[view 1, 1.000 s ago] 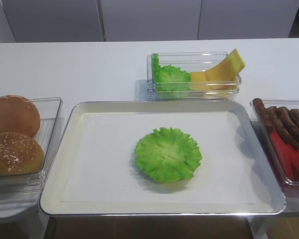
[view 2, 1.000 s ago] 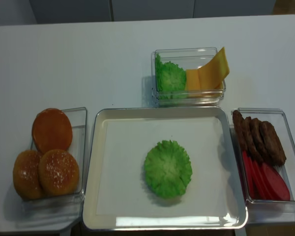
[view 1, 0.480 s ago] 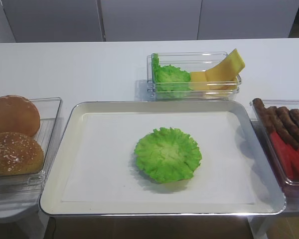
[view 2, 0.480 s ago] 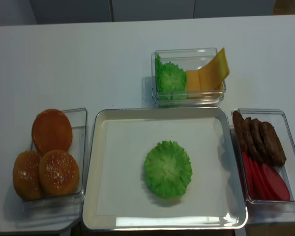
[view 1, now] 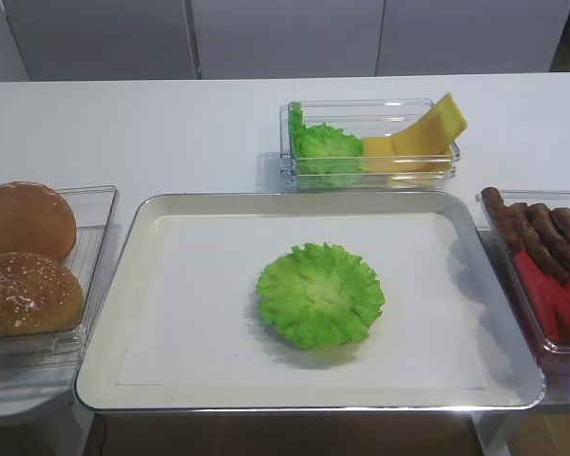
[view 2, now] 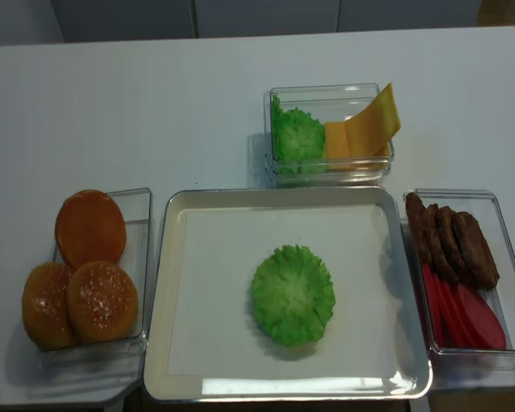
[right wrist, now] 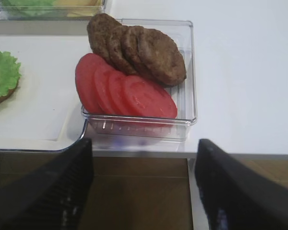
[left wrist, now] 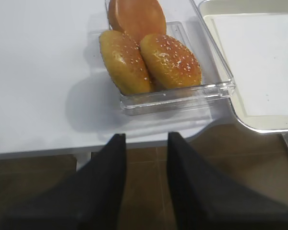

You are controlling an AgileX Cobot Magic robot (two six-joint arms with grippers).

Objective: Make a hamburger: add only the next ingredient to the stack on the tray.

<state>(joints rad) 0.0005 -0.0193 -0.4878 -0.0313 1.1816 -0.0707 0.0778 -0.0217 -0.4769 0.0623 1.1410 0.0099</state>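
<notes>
The lettuce leaf point(view 1: 320, 294) lies flat at the middle of the tray point(view 1: 104, 375), spread over the bun base so fully that in both high views only green shows; in the right wrist view a thin brown edge of the bun base point(right wrist: 1, 98) peeks out under the leaf at the left edge of the frame. The tray sits on the white worktop point(view 2: 154, 112) in the lower centre of the high views, its paper liner bare around the leaf. At the upper centre a clear box point(view 2: 330, 176) holds more lettuce and yellow cheese slices point(view 2: 365, 127) leaning against its right end. At the lower left another clear box holds two seeded bun tops point(view 2: 79, 276) and a smooth bun base. At the right edge a third box point(right wrist: 189, 67) holds brown patties point(right wrist: 137, 48) behind overlapping tomato slices point(right wrist: 125, 93). The right hand point(right wrist: 141, 187) shows in its own wrist view as two dark blurred fingers set far apart with nothing between them, hanging off the front edge of the worktop below the tomato box. The left hand point(left wrist: 145, 187) hangs likewise below the bun box, its fingers parted by a narrow gap and holding nothing.
</notes>
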